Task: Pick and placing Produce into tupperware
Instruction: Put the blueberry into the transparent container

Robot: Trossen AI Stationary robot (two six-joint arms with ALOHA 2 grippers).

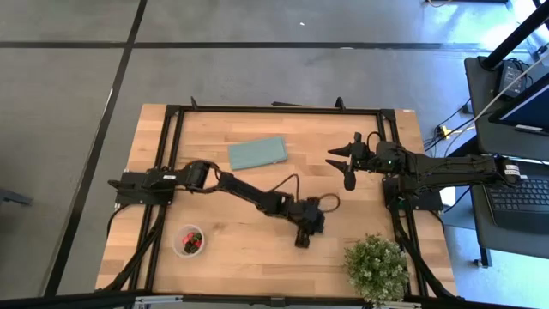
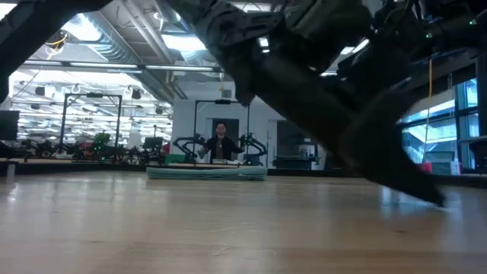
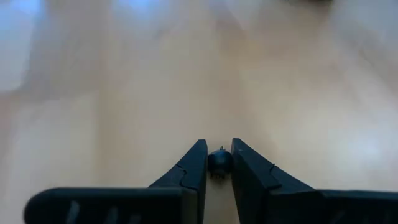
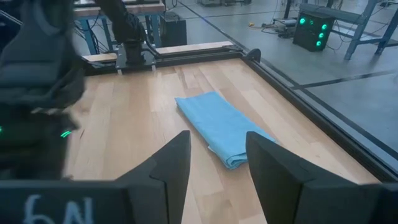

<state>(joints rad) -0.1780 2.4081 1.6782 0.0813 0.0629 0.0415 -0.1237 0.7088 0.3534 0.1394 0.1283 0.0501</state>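
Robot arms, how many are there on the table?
2. The left arm stretches across the table's middle, its left gripper shut on a dark berry. The right arm waits by the right edge, right gripper open near the blue cloth.

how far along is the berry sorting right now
Done: the tupperware near the left front of the table already holds several red and dark produce pieces. In hand: the left gripper is down at the tabletop, its fingers closed around one dark berry. Left: carrying it to the tupperware. The right gripper hovers open to the right of the folded blue cloth.
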